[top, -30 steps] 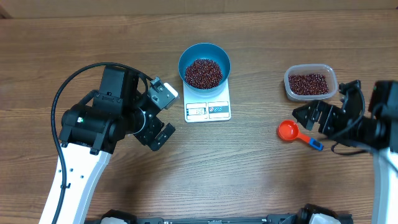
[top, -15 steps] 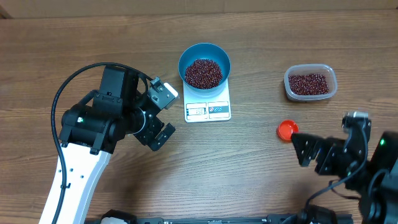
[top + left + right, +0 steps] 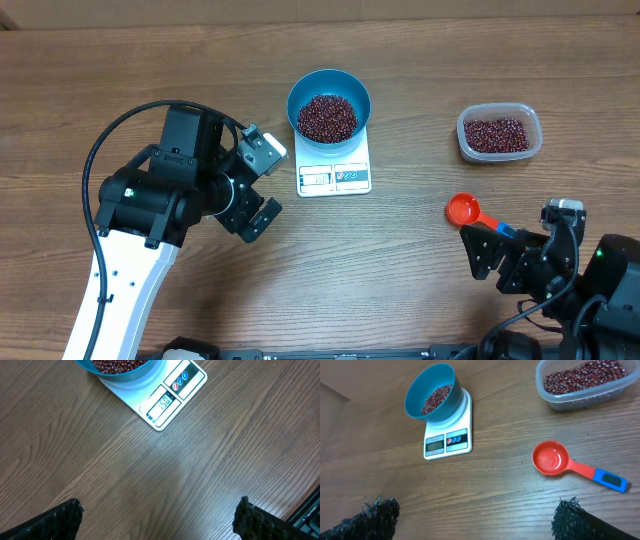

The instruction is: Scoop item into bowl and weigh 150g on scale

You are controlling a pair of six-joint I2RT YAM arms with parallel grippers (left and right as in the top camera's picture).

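The blue bowl [image 3: 298, 92] stands on the white scale [image 3: 335, 178] at the back centre, holding a heap of dark red-brown beans [image 3: 326, 117]. My left gripper [image 3: 268, 185] hovers open to the left of the scale with nothing between its fingers. In the left wrist view the scale [image 3: 170, 402] and bowl [image 3: 130, 375] lie well ahead of the open gripper [image 3: 160, 525]. My right gripper [image 3: 478, 262] is open and empty near the front right. The right wrist view has the bowl [image 3: 427, 382], its beans [image 3: 436, 399] and the scale [image 3: 447, 442] far ahead of that gripper [image 3: 475, 522].
An orange-red scoop [image 3: 462, 209] with a blue-tipped handle lies empty on the table just beyond the right gripper. A clear plastic container [image 3: 499, 133] with more beans sits at the back right. The scoop [image 3: 551, 458] and container [image 3: 585, 385] also appear in the right wrist view.
The right arm has drawn back from beside the container toward the front edge, partly hiding the scoop, which still lies on the table. The left arm, bowl and scale have not moved.
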